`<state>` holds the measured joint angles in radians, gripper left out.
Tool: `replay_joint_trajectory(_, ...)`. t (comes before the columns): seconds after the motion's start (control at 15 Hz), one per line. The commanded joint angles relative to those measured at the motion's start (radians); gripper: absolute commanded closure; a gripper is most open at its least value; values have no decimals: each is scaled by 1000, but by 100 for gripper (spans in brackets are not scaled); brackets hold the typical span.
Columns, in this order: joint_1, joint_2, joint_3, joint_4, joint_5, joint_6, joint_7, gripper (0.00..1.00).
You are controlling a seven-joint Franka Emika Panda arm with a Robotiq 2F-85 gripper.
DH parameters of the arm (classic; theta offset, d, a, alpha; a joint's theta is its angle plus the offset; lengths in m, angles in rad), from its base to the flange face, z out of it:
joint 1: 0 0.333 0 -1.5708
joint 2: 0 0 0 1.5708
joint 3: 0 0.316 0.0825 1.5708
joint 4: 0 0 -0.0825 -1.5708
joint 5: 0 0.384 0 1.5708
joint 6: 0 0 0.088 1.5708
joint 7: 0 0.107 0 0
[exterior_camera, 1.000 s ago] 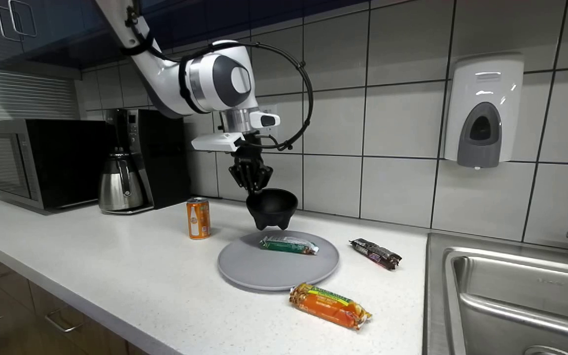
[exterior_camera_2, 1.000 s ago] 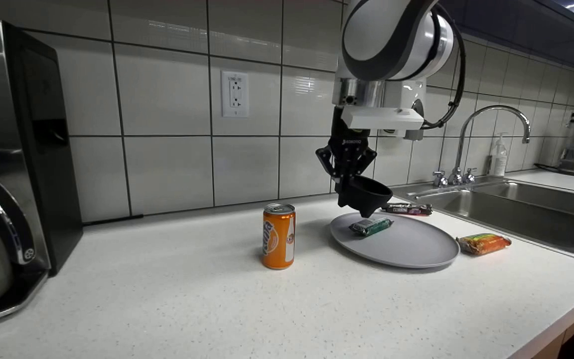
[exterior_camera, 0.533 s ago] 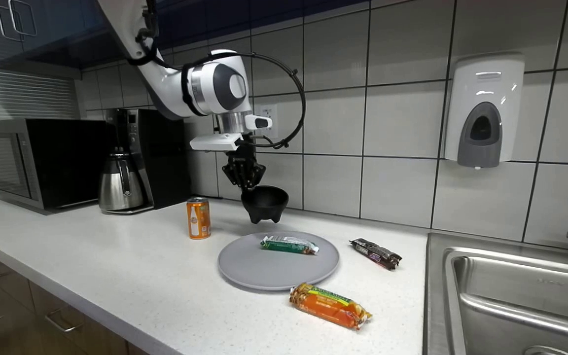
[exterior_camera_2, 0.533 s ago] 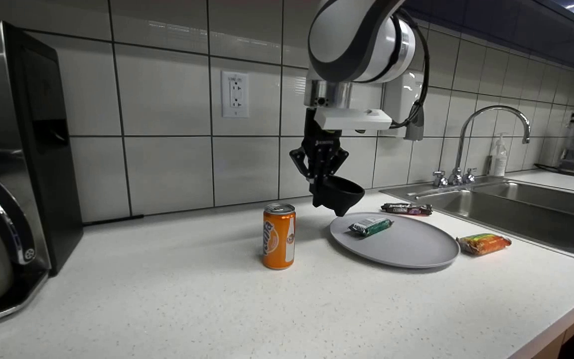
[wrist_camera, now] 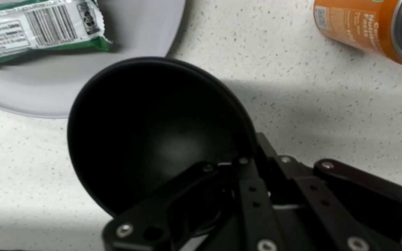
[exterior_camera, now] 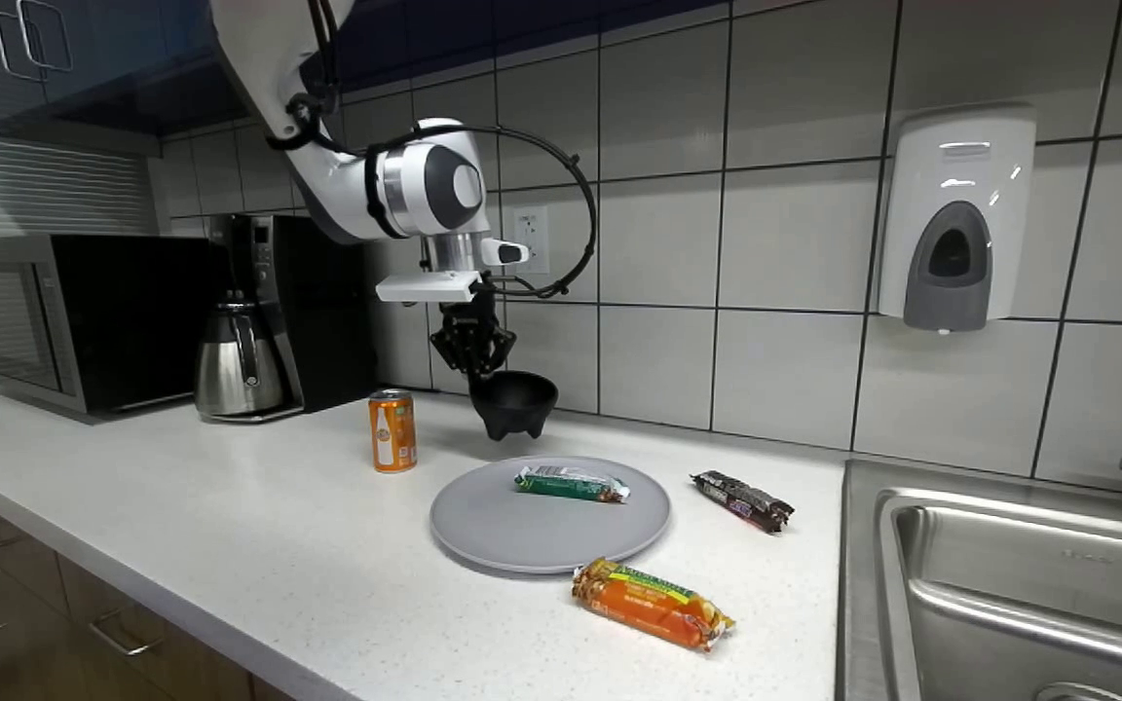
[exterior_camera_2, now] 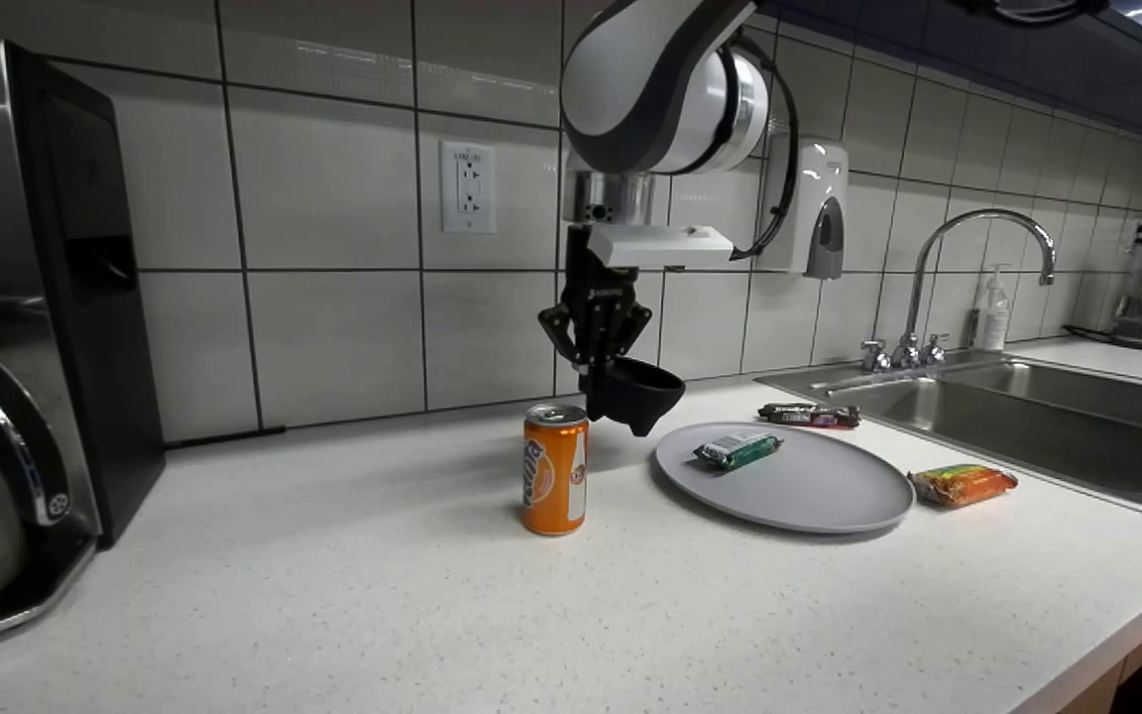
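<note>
Orange can point(exterior_camera: 392, 433), grey plate point(exterior_camera: 522, 535) near held bowl point(exterior_camera: 514, 401)

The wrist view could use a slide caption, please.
Fingers hold a black bowl by its rim near an orange can and a wrapped bar on a gray plate.

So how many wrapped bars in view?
3. Green bar on the gray plate; dark bar and orange bar on the counter beside the plate, the dark one nearer the tiled wall. No others visible.

Wrist view: bowl point(wrist_camera: 145, 129) partly behind pincer point(wrist_camera: 255, 148)
</note>
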<state>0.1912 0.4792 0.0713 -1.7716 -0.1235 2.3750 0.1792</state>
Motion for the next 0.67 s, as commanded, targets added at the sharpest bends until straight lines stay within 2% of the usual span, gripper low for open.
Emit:
replay_joint_trajectory(0.0,2,50,12,79,15,-55,-53,98)
replay_joint_trajectory(0.6,1,125,19,142,14,-63,-116,98)
